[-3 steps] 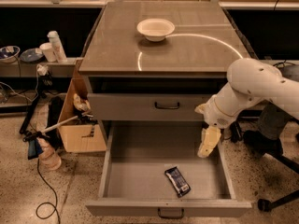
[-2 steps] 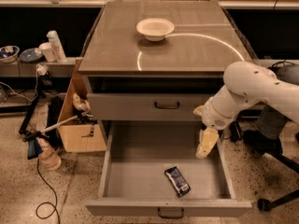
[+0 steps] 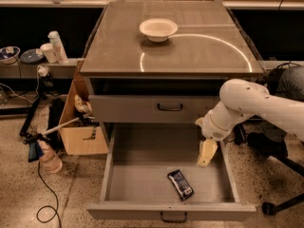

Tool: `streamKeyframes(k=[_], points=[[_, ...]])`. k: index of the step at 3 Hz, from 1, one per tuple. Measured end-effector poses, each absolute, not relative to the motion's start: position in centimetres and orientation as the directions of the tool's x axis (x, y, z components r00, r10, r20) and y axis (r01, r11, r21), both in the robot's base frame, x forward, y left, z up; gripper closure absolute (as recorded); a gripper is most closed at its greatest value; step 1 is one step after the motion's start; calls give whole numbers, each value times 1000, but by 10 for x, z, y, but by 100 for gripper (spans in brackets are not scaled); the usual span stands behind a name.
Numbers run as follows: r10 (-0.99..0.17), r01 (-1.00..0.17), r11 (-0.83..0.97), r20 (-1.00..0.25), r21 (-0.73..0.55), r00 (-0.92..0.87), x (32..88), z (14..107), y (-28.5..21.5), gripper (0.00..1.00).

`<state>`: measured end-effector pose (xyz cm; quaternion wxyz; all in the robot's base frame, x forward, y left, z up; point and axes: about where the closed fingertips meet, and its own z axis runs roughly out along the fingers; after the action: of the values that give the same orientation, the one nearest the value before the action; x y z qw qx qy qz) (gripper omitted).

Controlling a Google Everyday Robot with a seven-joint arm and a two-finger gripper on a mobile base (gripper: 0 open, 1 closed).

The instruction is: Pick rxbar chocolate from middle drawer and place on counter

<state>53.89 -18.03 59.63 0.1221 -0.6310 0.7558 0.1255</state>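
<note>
The rxbar chocolate lies flat on the floor of the open middle drawer, towards the front right. My gripper hangs point-down over the drawer's right side, above and a little to the right of the bar, apart from it and holding nothing. The white arm comes in from the right. The counter with its white arc line is the cabinet's top.
A white bowl stands on the counter at the back. A shut shallower drawer front is above the open one. A cardboard box, cables and bottles are left of the cabinet; a chair base is at the right.
The arm and gripper have shifted down, closer to the drawer. The bar has not moved.
</note>
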Motion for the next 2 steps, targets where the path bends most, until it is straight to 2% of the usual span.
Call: streamKeyframes(k=[2], points=[[-927,-980,197,-323,17,-192,539,570,-182,0]])
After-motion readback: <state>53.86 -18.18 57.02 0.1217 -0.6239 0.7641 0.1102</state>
